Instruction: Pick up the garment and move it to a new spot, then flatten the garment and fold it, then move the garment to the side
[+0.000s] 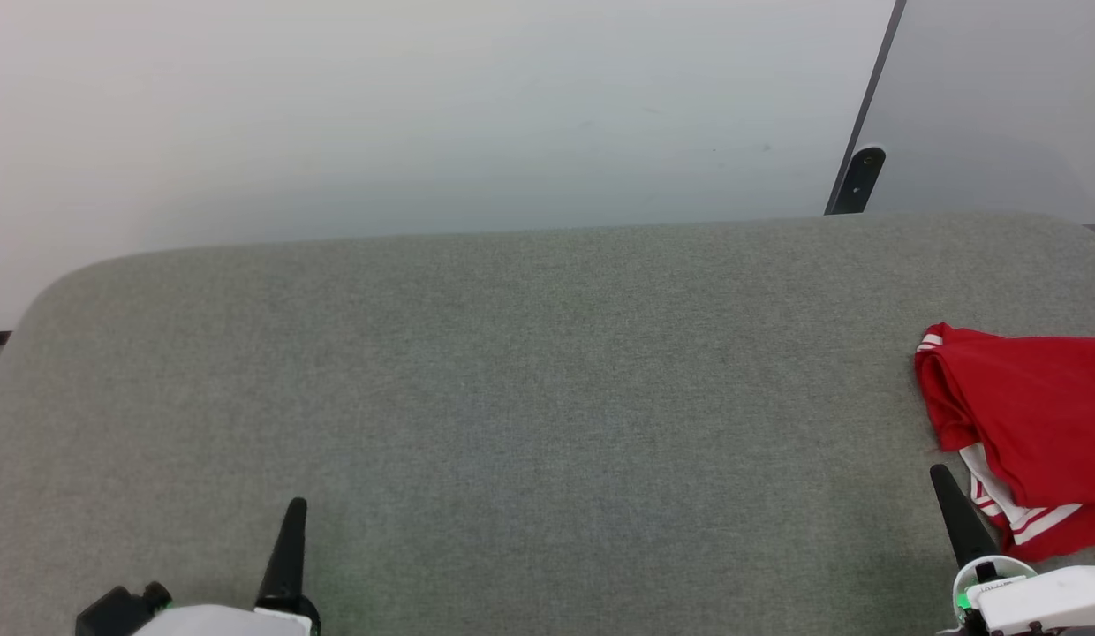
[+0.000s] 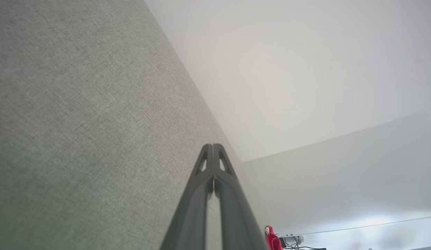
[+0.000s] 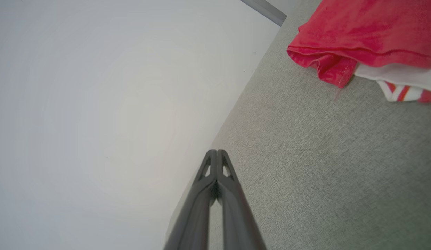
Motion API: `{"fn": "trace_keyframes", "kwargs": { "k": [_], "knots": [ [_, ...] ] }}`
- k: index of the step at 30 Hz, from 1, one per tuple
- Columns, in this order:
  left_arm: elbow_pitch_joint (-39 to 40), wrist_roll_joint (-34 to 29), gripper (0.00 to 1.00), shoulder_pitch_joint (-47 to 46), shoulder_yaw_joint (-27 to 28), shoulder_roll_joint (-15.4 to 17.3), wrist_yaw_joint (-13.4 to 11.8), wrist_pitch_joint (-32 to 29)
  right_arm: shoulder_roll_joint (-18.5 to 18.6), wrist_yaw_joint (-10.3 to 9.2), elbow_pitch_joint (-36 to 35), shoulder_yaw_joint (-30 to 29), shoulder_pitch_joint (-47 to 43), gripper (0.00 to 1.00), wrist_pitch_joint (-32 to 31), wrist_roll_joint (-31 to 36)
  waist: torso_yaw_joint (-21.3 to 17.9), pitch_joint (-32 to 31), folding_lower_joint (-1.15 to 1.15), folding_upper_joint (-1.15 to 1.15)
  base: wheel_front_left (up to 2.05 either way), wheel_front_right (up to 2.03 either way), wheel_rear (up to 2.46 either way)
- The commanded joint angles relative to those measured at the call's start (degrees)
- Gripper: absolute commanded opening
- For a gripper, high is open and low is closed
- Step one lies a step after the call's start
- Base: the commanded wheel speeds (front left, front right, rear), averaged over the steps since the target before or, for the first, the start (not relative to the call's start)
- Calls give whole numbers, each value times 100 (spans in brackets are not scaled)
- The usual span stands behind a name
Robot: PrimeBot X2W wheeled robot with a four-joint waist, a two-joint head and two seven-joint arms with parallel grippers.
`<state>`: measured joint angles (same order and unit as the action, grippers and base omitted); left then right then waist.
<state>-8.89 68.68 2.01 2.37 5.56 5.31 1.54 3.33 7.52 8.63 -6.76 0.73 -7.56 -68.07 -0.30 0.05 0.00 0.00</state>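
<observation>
while both claws were raised above the near edge of the grey fabric surface [image 1: 547, 371], each had its two dark fingers pressed together with nothing between them. the left gripper [image 1: 296, 505] pointed away over bare cloth, and in its wrist view the tips met in a single point above the weave. the right gripper [image 1: 939, 473] pointed the same way, its tips likewise closed on nothing. just to the outer side of the right gripper's tip, and reaching a little beyond it, lay the garment [image 1: 1033, 415], a bunched red heap with a white sleeve and red-and-white striped trim at the edge nearest that claw. the right wrist view showed a strip of bare fabric between the tips and the nearest red fold, so claw and cloth were close but apart. the garment lay well away from the left gripper, across the width of the surface. farther ahead of both claws the surface ended in a rounded far edge, and behind it rose a pale wall [image 1: 424, 115]. ahead of the right gripper a dark bracket [image 1: 858, 177] stood at the foot of a thin dark line, with a greyer panel [image 1: 998, 97] on its outer side.
</observation>
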Motion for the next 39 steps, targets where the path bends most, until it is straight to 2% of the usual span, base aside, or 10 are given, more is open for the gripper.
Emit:
{"fn": "trace_keyframes", "kwargs": {
  "k": [1, 39],
  "knots": [
    [10, 135, 0, -135, 32, 3, 44, -27, 0, -3, -11, 9, 141, 0, 21, -154, 1, 0, 0, 0, 0, 0, 0],
    [-388, 1909, 0, -673, 210, -115, 198, -524, -40, -5, 409, 24, 470, 0, 92, -1865, 21, 9, 0, 0, 0, 0, 0]
  ]
}}
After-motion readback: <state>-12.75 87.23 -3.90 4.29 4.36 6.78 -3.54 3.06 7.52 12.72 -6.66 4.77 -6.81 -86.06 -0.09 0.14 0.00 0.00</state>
